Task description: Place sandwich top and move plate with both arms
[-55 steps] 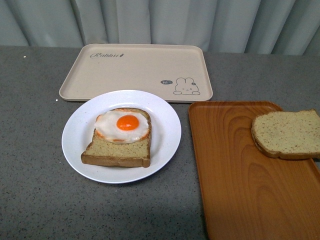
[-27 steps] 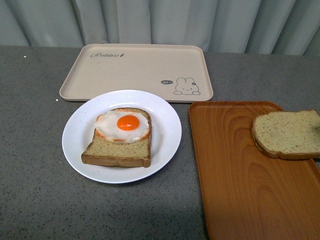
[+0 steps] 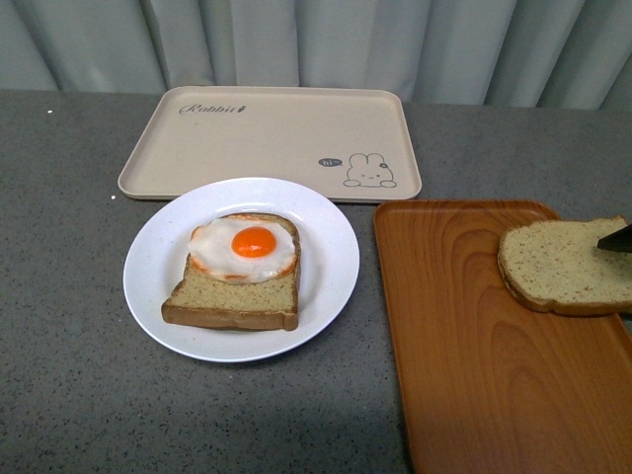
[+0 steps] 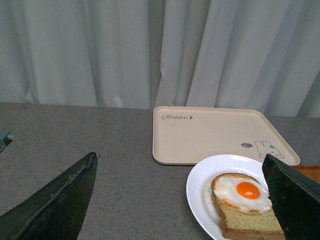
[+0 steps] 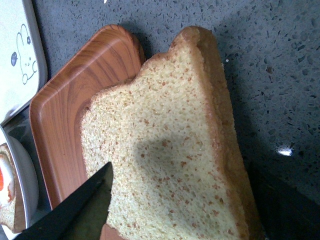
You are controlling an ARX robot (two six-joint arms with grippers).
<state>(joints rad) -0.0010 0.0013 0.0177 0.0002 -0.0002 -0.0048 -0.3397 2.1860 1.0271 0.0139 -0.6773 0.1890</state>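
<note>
Bread slice (image 3: pixel 563 265) on wooden tray (image 3: pixel 464 336), 3 o'clock from plate (image 3: pixel 326 247); we hold right gripper (image 5: pixel 182 169) spread over it, left gripper (image 4: pixel 178 162) spread.

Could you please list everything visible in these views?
plate: one, white, counter centre
egg-topped slice: one, tan bread, white-orange egg, on plate
wood-grain tray: one, brown, right of plate
sandwich top: one, tan, on wood-grain tray's right side
rabbit tray: one, beige, behind plate
counter: one, speckled grey, under everything
curtain: one, pale grey, at back
left jaws: one pair, black, open, empty, left wrist view
right jaws: one pair, black, open, over sandwich top
</note>
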